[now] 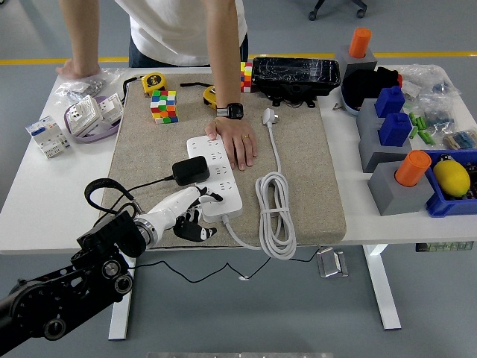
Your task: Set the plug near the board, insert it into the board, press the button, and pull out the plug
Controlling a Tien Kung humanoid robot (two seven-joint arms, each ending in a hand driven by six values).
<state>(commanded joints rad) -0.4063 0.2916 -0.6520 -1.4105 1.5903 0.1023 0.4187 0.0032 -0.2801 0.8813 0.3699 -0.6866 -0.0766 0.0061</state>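
Plug seated in board, robot hand at near end

Plug (191,170) is a black, boxy adapter w/ a thin black cable trailing left across the mat; it sits on the left edge of the white board (215,176), about mid-length, apparently plugged in. Board is a long white power strip w/ several rows of sockets, lying roughly front-to-back on the beige mat (305,156). Its own white cord (276,212) lies coiled in 1 bundle just right of it, w/ the white plug end up near the far side of the mat.

Left hand (188,209), white w/ black finger joints, comes in from lower left; fingers loosely spread, tips touching the near left corner of the board, gripping nothing. Right arm isn't in shot.

Person at far side presses 1 hand (237,143) flat on the far end of the board, watch on the wrist; other hand rests on the worktop (37,201) at far left.

No readable writing anywhere; print is too small to make out.

Counts: 2 Rubik's cubes (164,105), 2 yellow tape measures (153,82), 2 orange cylinders (412,167) on grey blocks, 2 blue blocks (394,127), 1 black tray (296,75), 1 yellow ball (451,177) in a blue bin.
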